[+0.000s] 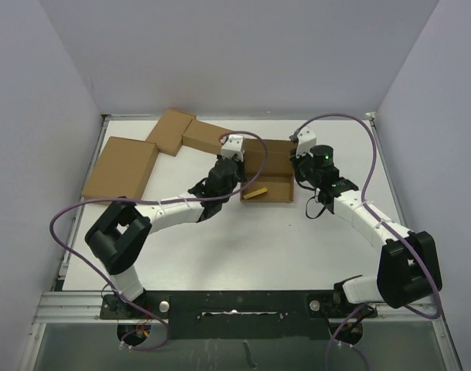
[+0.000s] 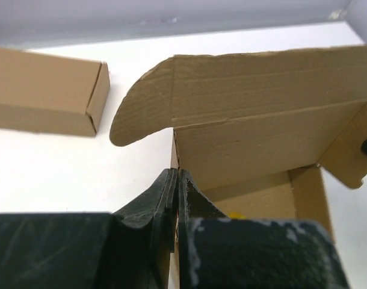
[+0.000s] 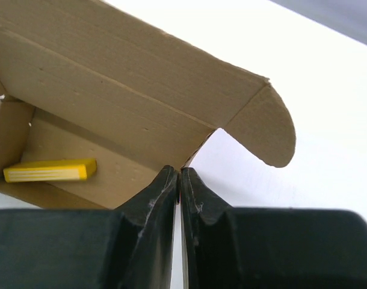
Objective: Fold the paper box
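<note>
The brown paper box (image 1: 276, 174) is sitting open in the middle of the white table (image 1: 220, 247), its long lid standing up, a round flap sticking out at each end.

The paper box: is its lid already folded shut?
No, the lid of the paper box stands raised in the right wrist view, leaving a yellow block visible inside.

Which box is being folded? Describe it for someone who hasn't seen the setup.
On the white table, look at the middle, right of the closed brown cartons. The paper box is the only open one, lid up, with a yellow block inside.
</note>
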{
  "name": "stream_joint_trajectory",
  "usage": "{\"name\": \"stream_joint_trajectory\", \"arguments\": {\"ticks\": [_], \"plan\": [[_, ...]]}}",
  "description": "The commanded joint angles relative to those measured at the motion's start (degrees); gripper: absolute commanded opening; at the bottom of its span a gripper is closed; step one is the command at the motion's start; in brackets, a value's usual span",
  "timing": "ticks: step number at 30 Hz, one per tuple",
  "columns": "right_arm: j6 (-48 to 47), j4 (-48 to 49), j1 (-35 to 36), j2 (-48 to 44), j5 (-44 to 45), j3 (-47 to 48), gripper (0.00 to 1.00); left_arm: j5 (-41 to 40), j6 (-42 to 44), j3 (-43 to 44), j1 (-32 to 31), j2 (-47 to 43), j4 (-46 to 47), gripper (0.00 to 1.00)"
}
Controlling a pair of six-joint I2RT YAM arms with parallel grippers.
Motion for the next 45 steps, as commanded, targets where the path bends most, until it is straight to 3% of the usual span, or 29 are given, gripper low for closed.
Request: {"name": "stream_joint_trajectory", "arguments": {"ticks": [1,13,45], "plan": [[-0.3,8.9,0.8,3.0,1.7,3.3,0.08,3.9,0.8,6.6,2.6,2.8,6.8,0.0],[3.4,12.5,0.9,8.0,2.5,1.6,0.07,4.9,-3.2,6.9,3.5,10.0,9.2,0.0],[4.5,5.2,1.8,0.9,-1.7,-5.0,0.15,0.8,-7.8,-3.7,-0.3,6.5,12.0,0.0]]}}
